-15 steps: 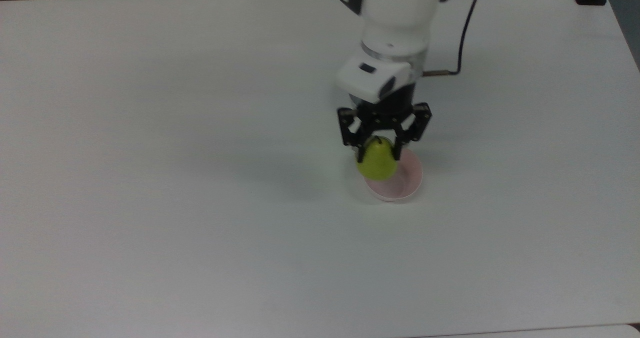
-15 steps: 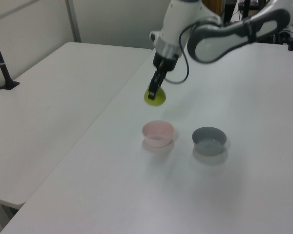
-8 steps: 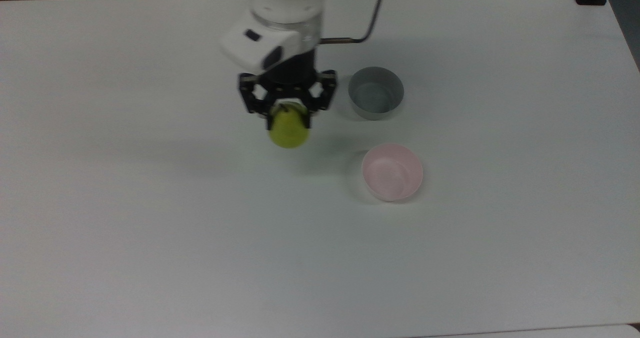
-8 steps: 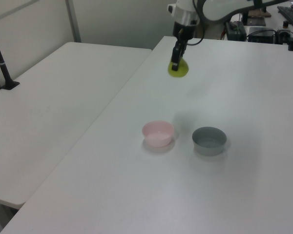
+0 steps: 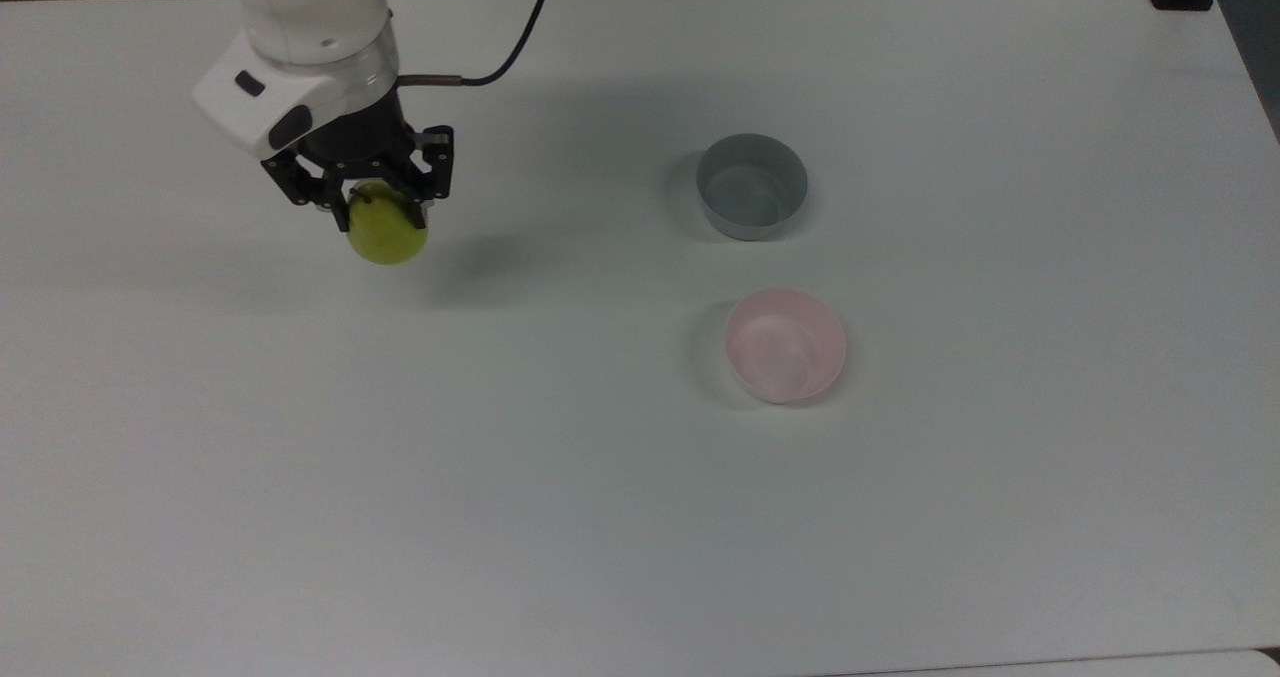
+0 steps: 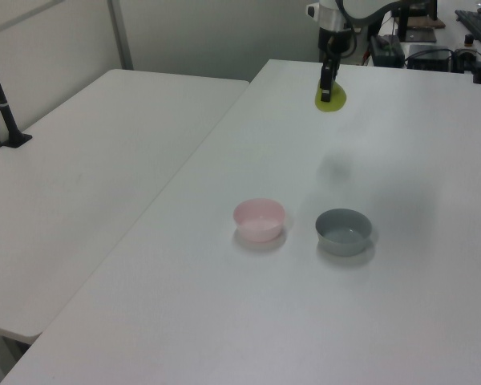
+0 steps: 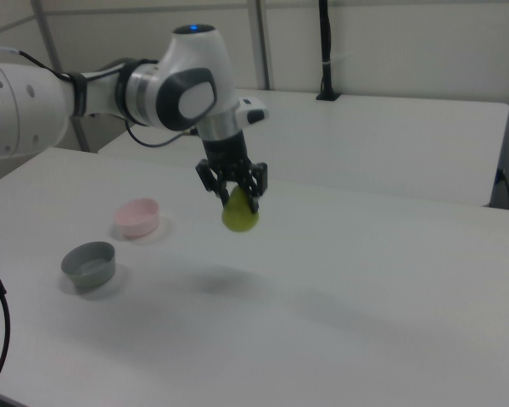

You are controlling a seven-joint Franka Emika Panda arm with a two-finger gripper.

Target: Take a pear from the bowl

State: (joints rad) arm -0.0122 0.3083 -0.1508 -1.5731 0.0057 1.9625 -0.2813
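The yellow-green pear [image 5: 387, 233] [image 6: 331, 99] [image 7: 239, 215] hangs in the air above the table, held at its upper part by my gripper [image 5: 381, 216] [image 7: 237, 202], which is shut on it. A shadow lies on the table below it. The pale pink bowl [image 5: 785, 345] [image 6: 259, 219] [image 7: 137, 216] stands with nothing in it, far from the pear toward the top view's right.
A grey straight-sided bowl [image 5: 751, 186] [image 6: 344, 231] [image 7: 89, 264] stands near the pink one. The white table [image 5: 600, 517] is bare around them. A second white table [image 6: 88, 176] adjoins it at the left view's left. A black cable [image 5: 520, 42] trails from the arm.
The gripper has carried the pear from above the pink bowl and far toward the top view's left. Both bowls now stand uncovered and have not moved.
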